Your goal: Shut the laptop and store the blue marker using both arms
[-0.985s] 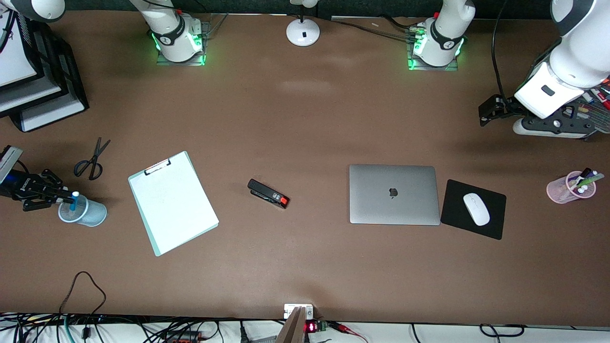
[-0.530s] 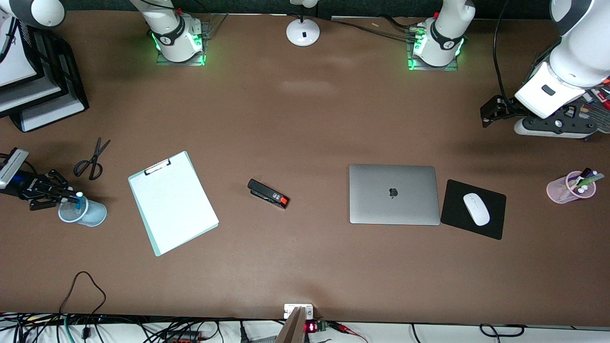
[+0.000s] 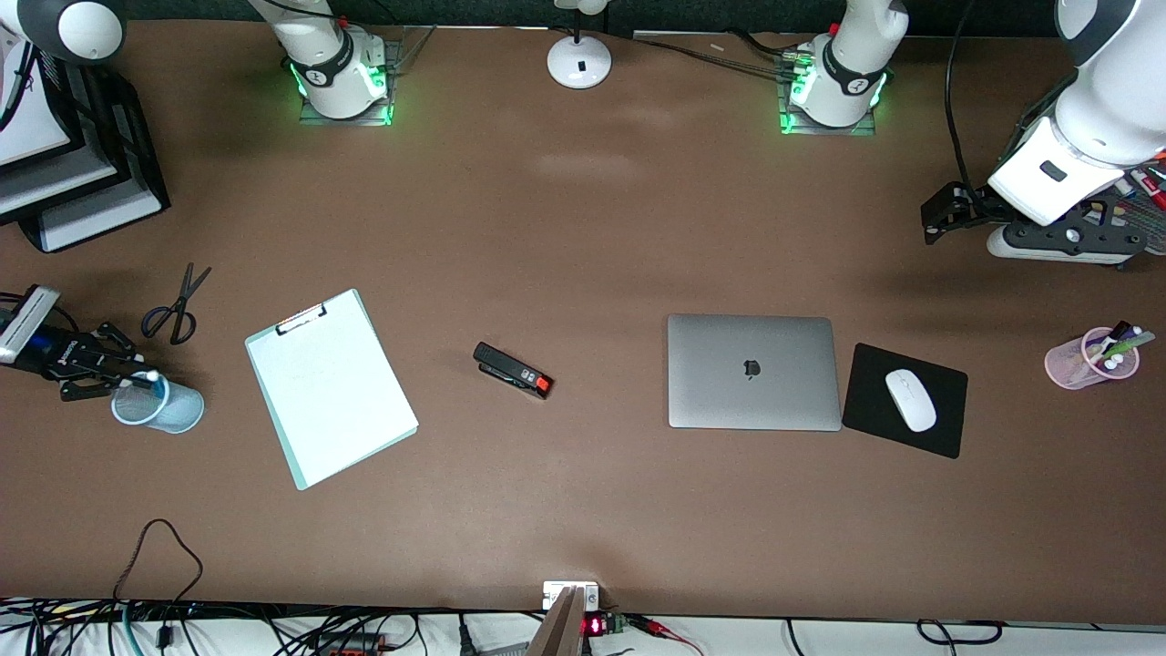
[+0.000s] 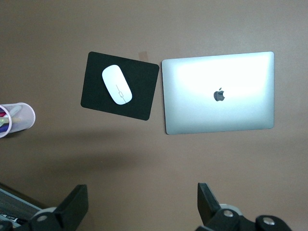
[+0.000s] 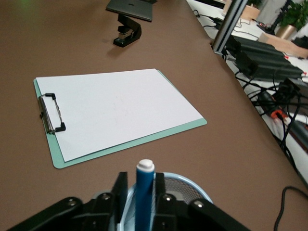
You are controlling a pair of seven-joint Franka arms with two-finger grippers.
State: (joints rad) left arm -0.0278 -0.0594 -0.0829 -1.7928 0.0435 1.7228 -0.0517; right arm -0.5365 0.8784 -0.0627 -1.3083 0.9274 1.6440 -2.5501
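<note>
The laptop (image 3: 753,372) lies closed on the table, lid up with the apple logo showing; it also shows in the left wrist view (image 4: 219,92). The blue marker (image 3: 147,377) stands upright in a light-blue mesh cup (image 3: 173,410) at the right arm's end of the table. In the right wrist view the marker (image 5: 144,192) rises between the fingers of my right gripper (image 5: 140,179), with a small gap on one side, above the cup's rim (image 5: 192,185). My right gripper (image 3: 114,372) is at the cup. My left gripper (image 3: 931,217) hangs open and empty over bare table; its fingertips (image 4: 77,197) stand wide apart.
A clipboard (image 3: 330,387) and a black stapler (image 3: 513,370) lie between cup and laptop, scissors near the cup. A black mousepad (image 3: 865,415) with a white mouse (image 3: 910,400) lies beside the laptop. A pink pen cup (image 3: 1089,360) stands at the left arm's end. Black paper trays (image 3: 82,182).
The blue marker has gone lower into the blue mesh cup and the right gripper's fingers have loosened around it. The left arm has barely shifted.
</note>
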